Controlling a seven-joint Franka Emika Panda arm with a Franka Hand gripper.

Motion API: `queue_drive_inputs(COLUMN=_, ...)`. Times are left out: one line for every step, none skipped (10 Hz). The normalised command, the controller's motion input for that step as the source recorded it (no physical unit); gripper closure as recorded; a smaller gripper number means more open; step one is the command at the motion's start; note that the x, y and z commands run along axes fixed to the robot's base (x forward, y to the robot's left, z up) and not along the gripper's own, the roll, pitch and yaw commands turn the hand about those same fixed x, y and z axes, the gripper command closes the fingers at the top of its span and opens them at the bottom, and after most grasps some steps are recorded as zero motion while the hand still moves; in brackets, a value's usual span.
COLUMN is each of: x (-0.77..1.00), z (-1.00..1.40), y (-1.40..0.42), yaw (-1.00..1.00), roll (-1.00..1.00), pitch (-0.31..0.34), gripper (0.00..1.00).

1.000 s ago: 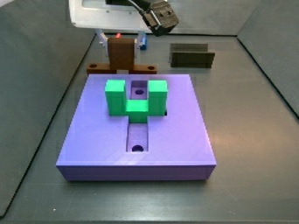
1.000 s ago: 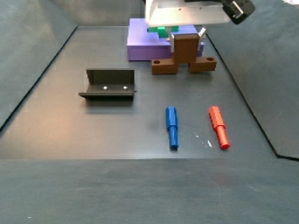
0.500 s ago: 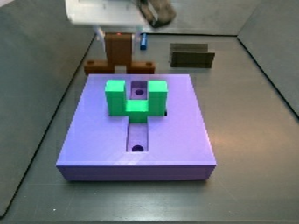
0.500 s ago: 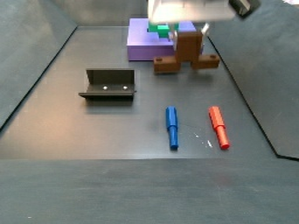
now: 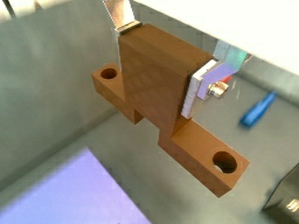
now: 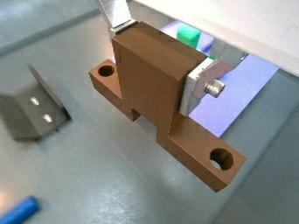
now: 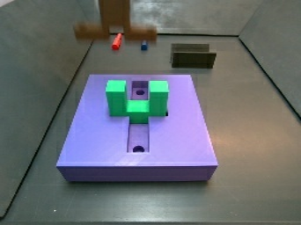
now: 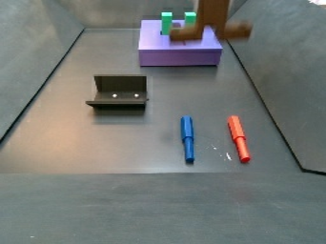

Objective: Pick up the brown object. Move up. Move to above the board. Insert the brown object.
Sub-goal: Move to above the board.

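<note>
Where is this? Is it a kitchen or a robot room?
Probably a robot test bench, not a kitchen. A gripper holds a brown object in the air, a purple board with a green block waits for it, and a dark fixture stands on the plain grey floor.

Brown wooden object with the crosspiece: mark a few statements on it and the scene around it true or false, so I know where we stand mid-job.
1. The gripper is shut on the brown wooden object with the crosspiece. True: in both wrist views a silver finger presses each side of its upright part.
2. The brown object rests on the floor. False: in a side view it hangs clear above the floor.
3. The green U-shaped block stands on the purple-blue square board. True.
4. The brown object is already inserted in the board's groove. False: the groove is empty.
5. The blue pen lies on the board. False: it lies on the floor beside the red pen.
</note>
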Motion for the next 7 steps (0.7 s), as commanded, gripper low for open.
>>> queue_drive_inputs(x=0.00, z=1.40, y=0.00, yaw=0.00, roll=-0.01, pitch=0.017, gripper=1.00)
queue_drive_inputs(x=0.06, z=1.40, y=-0.01, yaw=0.00, roll=-0.01, pitch=0.082, gripper=1.00)
queue_drive_inputs(x=0.02, z=0.65, y=0.00, yaw=0.00, roll=-0.02, pitch=0.099, gripper=1.00)
queue_drive_inputs(x=0.64, z=0.36, y=-1.40, yaw=-0.32, roll=0.05, pitch=0.064, gripper=1.00)
queue_drive_inputs(x=0.66, z=0.33, y=-1.40, yaw=-0.25, roll=0.10, pitch=0.082, gripper=1.00)
queue_drive_inputs(x=0.72, z=0.30, y=-1.40, yaw=-0.13, roll=0.09, pitch=0.152, gripper=1.00)
queue_drive_inputs(x=0.78, z=0.34, y=-1.40, yaw=-0.07, roll=0.03, pitch=0.169, gripper=1.00)
